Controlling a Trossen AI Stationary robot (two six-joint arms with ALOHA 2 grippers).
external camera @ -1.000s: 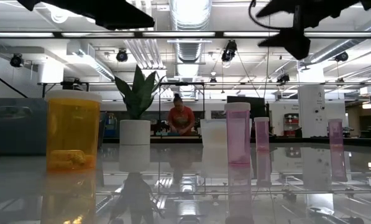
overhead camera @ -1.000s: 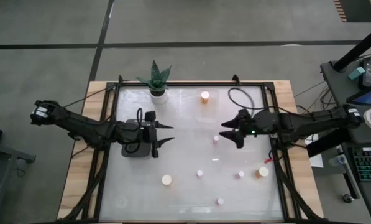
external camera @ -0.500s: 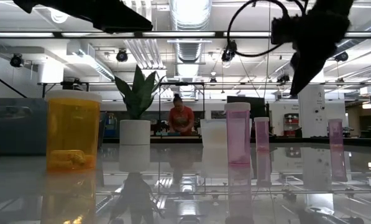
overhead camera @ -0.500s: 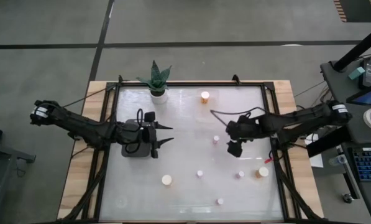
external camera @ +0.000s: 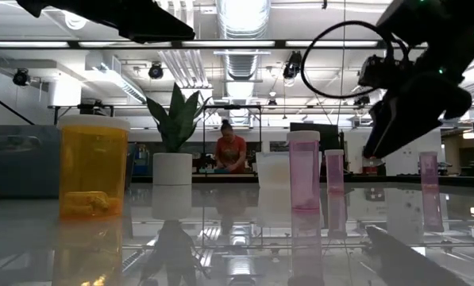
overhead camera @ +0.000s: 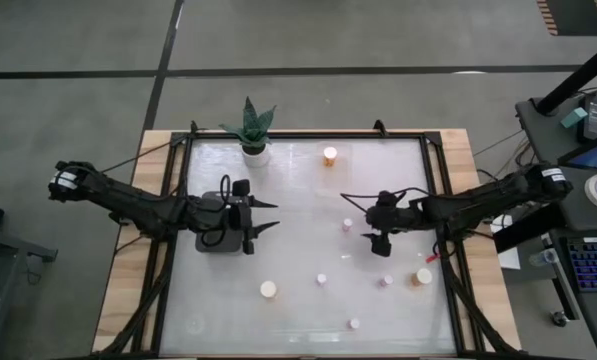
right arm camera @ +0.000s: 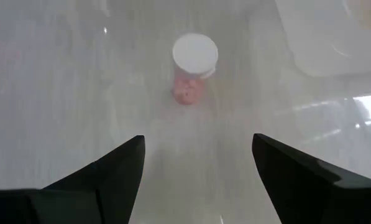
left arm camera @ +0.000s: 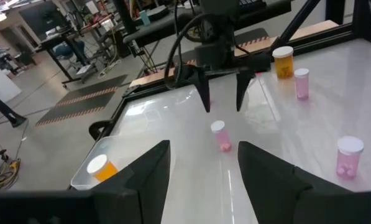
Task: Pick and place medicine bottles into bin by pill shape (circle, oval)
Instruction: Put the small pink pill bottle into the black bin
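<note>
Right wrist view: right tool (right arm camera: 197, 165), fingers apart and empty, aimed at pink bottle (right arm camera: 192, 66); approach step; next, lower and straddle it.

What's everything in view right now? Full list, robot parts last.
orange bottles: three, white caps; one in the tray, two on the open table
pink bottles: four, small, white caps; scattered on the table's right half
tray: one, clear; table edge, right of the plant
box: one, dark; left side, under the left arm
plant: one, green, white pot; same edge as the tray
table: one, white top, wooden rim
person: one, red top; room behind
left gripper: open, above the box
right gripper: open, beside one pink bottle
</note>
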